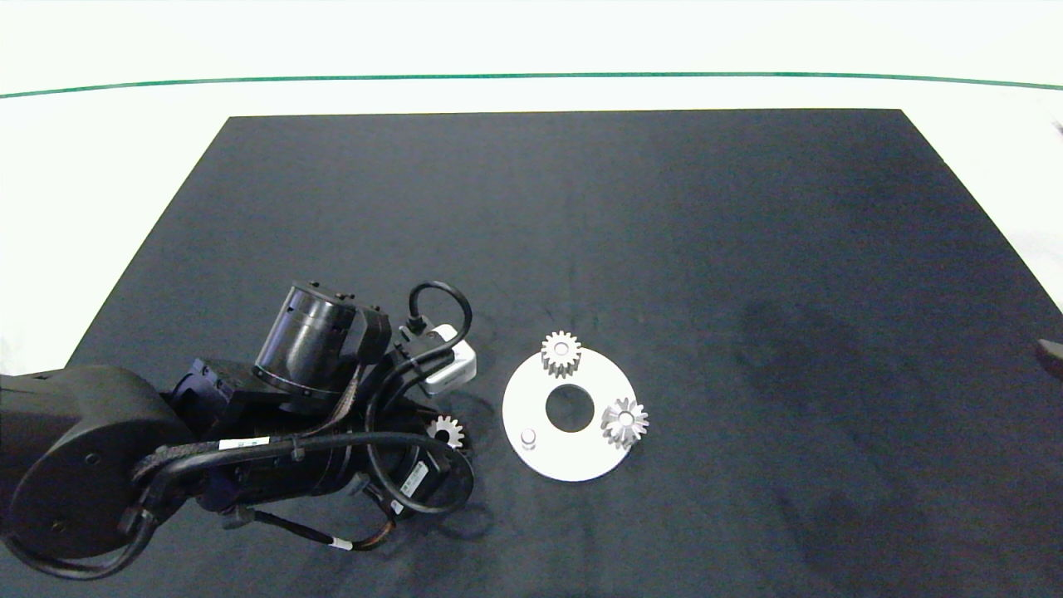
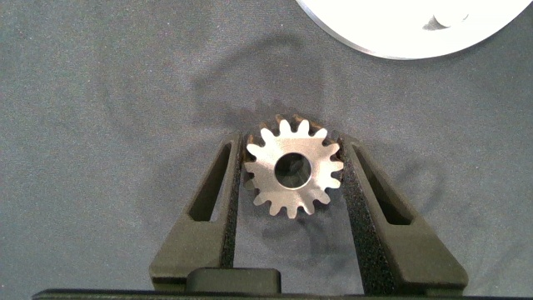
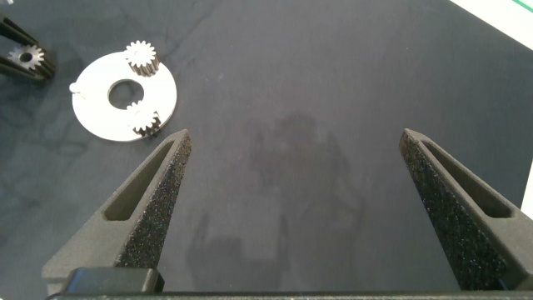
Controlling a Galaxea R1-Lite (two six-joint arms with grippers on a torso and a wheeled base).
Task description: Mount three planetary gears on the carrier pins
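Observation:
The white carrier disc (image 1: 531, 399) lies on the black mat, near the centre. Two planetary gears (image 1: 560, 352) (image 1: 624, 421) sit on two of its pins; the third pin (image 1: 527, 435) stands bare on the side facing the left arm. The third gear (image 2: 294, 167) is held flat between the pads of my left gripper (image 2: 293, 154), which is shut on its teeth, just left of the disc (image 2: 400, 29) and short of the bare pin (image 2: 450, 18). From far off at the right, my right gripper (image 3: 296, 137) stands open with nothing between its fingers, looking toward the disc (image 3: 100, 112).
The left arm's dark body and looping cables (image 1: 415, 465) fill the lower left of the mat and hide most of its fingers from above. The black mat (image 1: 747, 291) lies on a white table bordered by a green line (image 1: 531, 75).

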